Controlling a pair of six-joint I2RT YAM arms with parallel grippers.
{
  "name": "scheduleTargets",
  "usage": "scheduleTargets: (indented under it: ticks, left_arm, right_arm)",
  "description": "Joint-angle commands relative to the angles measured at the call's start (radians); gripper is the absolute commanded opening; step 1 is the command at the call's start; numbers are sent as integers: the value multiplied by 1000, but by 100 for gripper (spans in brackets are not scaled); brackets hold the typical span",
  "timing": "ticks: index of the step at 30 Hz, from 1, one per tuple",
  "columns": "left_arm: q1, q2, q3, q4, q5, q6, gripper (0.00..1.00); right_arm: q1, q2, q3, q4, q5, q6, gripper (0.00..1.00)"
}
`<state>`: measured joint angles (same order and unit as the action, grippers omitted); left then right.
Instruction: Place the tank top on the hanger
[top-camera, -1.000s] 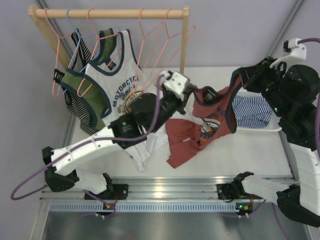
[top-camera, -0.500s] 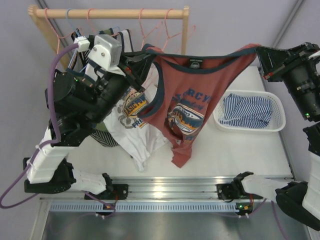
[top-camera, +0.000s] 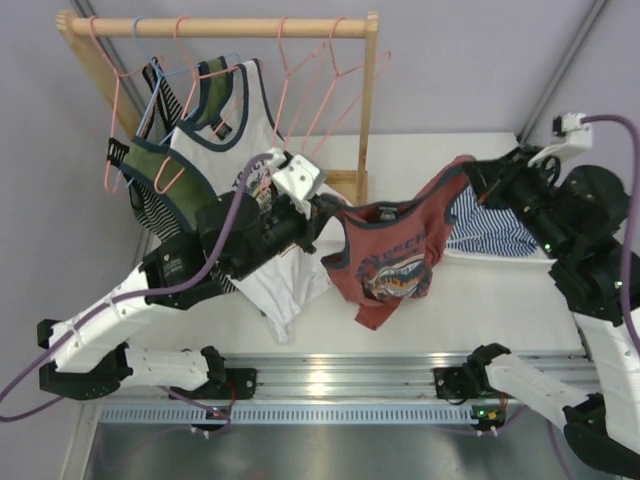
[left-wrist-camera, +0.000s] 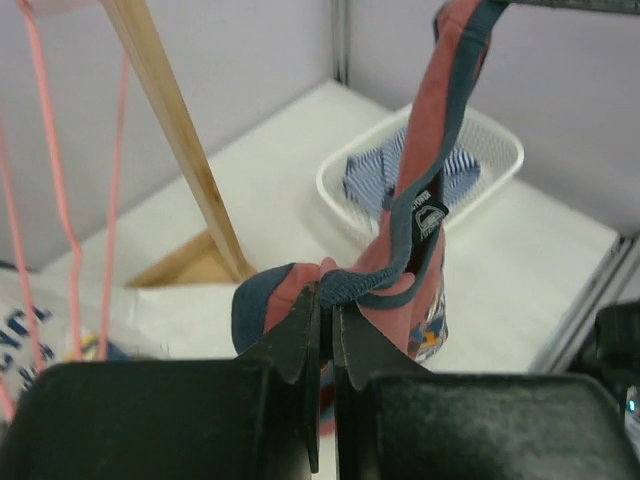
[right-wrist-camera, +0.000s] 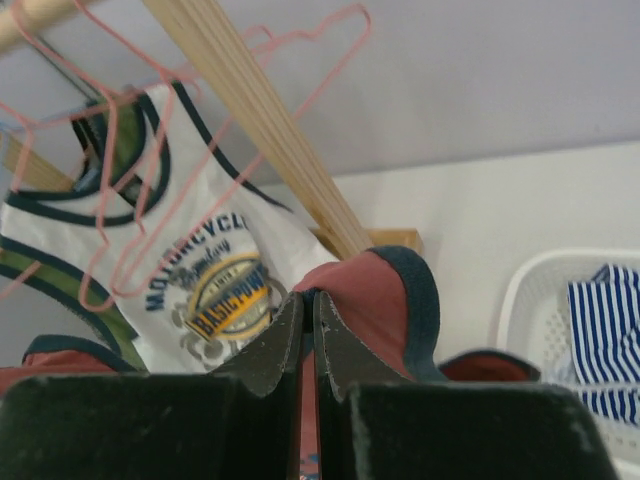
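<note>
Garment under task, the rust-red tank top (top-camera: 385, 262), is held off the table (top-camera: 480, 310) and stretched between the two arms, chest print facing the overhead camera. It hangs in front of the wooden rack (top-camera: 230, 27) and to the right of the rack's near upright. Left gripper (top-camera: 322, 208) is clamped tight on one navy-trimmed shoulder strap; the left wrist view shows its fingers (left-wrist-camera: 300, 340) pressed together with the trim bunched between them and the rest of the cloth rising away toward the upper right. Right gripper (top-camera: 478, 172) is likewise closed hard on the opposite strap; the right wrist view shows red cloth with navy edging pinched at the tips of its fingers (right-wrist-camera: 270, 350). The lower hem sags toward the table between the arms; contact with the surface cannot be confirmed. The hanger (top-camera: 283, 45), a thin pink wire type, hangs bare on the rack rail among several alike, well apart from the held garment. A white "Motorcycle" print top (top-camera: 245, 150) and a green top (top-camera: 165, 165) hang further left on the same rail, behind the left arm. A white basket (top-camera: 500, 255) sits on the table under the right arm, with a blue-and-white striped garment (top-camera: 490, 225) inside it.
</note>
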<state>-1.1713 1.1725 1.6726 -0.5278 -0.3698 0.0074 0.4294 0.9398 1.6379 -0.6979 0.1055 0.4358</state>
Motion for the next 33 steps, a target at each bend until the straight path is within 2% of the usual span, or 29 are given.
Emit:
scheduleTargets:
  ticks: [1, 2, 7, 10, 16, 20, 25, 26, 27, 29, 30, 33]
  left_arm:
    - [1, -72, -161, -17, 42, -171, 0]
    - [1, -92, -260, -12, 49, -199, 0]
    - [1, -140, -570, 58, 78, -403, 0]
    - [1, -160, -664, 87, 83, -495, 0]
    - [27, -22, -743, 61, -1, -570, 0]
    - [64, 74, -790, 109, 12, -618, 0]
    - [64, 90, -830, 189, 74, -632, 1]
    - [65, 85, -829, 189, 90, -629, 4]
    - [65, 78, -832, 193, 107, -627, 13]
    - [65, 53, -838, 201, 121, -620, 23]
    - [64, 41, -841, 203, 133, -610, 35]
    - [64, -16, -846, 207, 160, -581, 43]
  right_arm:
    - [9, -74, -175, 46, -27, 53, 0]
    - [9, -88, -281, 55, -24, 81, 0]
    - [77, -183, -640, 110, 26, 164, 0]
    - [162, -191, -787, 139, 98, 214, 0]
    - [310, -104, -911, 221, 235, 287, 0]
    - [312, -52, -923, 245, 250, 294, 0]
    - [310, -38, -928, 245, 309, 299, 0]
    - [312, -38, -925, 244, 316, 302, 0]
    - [310, -35, -923, 244, 325, 299, 0]
    - [308, -26, -899, 235, 332, 287, 5]
    - [308, -21, -891, 235, 329, 282, 7]
    - [307, -27, -869, 233, 327, 270, 23]
